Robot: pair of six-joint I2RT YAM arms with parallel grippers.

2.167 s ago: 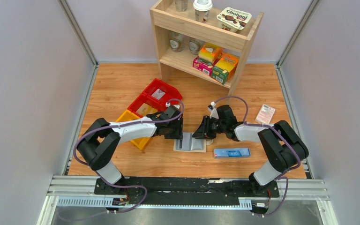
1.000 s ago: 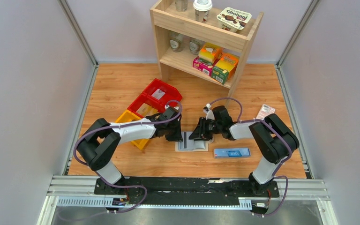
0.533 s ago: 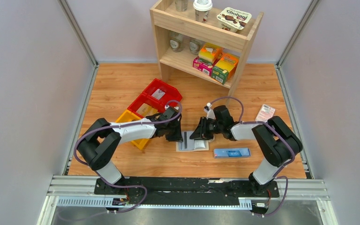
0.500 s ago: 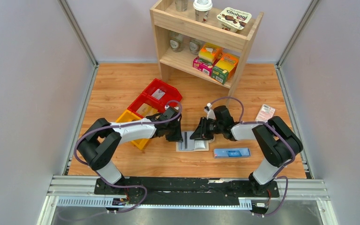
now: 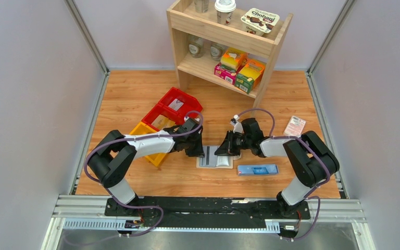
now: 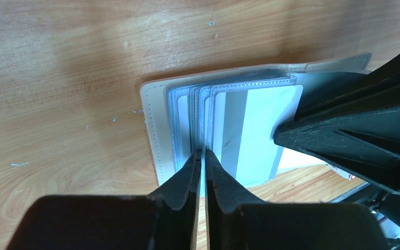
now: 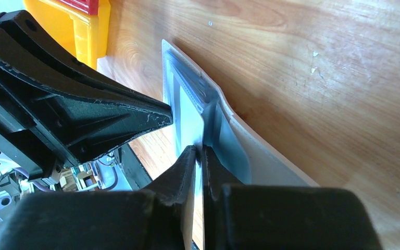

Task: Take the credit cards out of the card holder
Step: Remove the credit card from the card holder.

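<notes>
Flat cream-beige bifold card holder lying open
Left gripper and right gripper are each pinching its inner sleeves.

**One brand name legible at upper centre of the overhead view**

"Chobani" is printed in dark letters on the lid of the yogurt cup set on the top board of the wooden shelf. Print on the cartons on the board below, the pink-white packet at right and the blue box at lower centre is too small to be read.
</notes>
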